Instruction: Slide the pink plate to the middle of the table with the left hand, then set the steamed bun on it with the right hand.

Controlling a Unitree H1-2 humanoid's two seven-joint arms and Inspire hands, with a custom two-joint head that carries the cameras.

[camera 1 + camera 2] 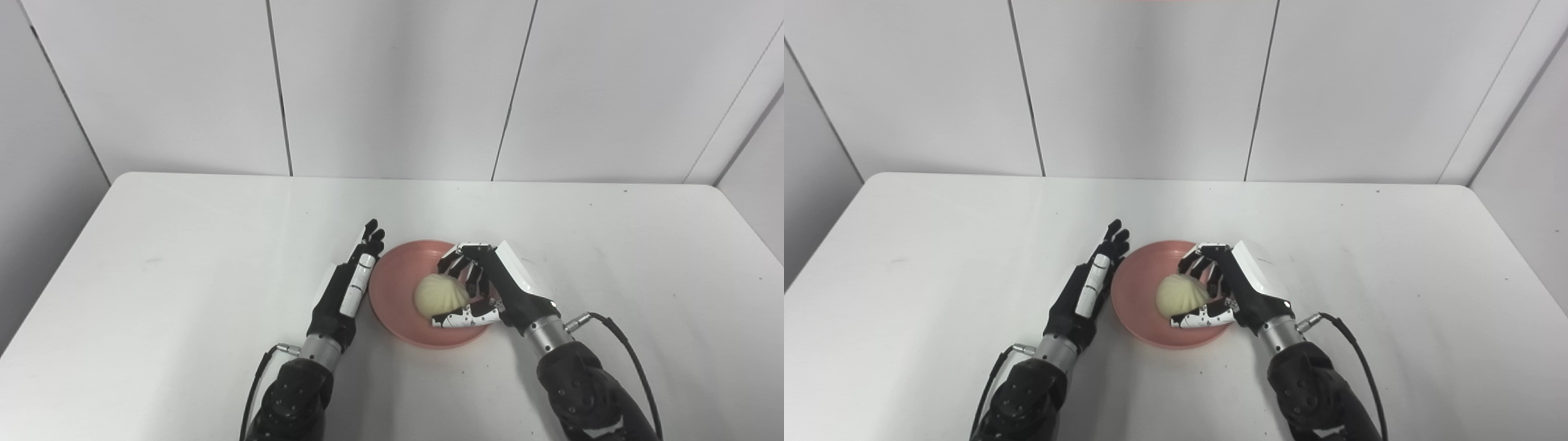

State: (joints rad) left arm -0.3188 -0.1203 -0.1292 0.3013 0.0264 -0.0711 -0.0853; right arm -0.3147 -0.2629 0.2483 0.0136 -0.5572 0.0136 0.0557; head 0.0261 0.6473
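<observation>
The pink plate (pixel 392 306) lies near the middle of the white table. A pale steamed bun (pixel 440 295) rests on it, right of the plate's centre. My right hand (pixel 484 288) reaches over the plate's right side, its fingers curled behind the bun and its thumb pressed along the bun's near side. My left hand (pixel 352 282) stands open on its edge on the table, fingers straight and pointing away, its palm facing the plate's left rim.
The white table (pixel 184 257) ends at grey wall panels behind. Bare tabletop spreads to the left, right and far side of the plate. A cable loops from each wrist near the front edge.
</observation>
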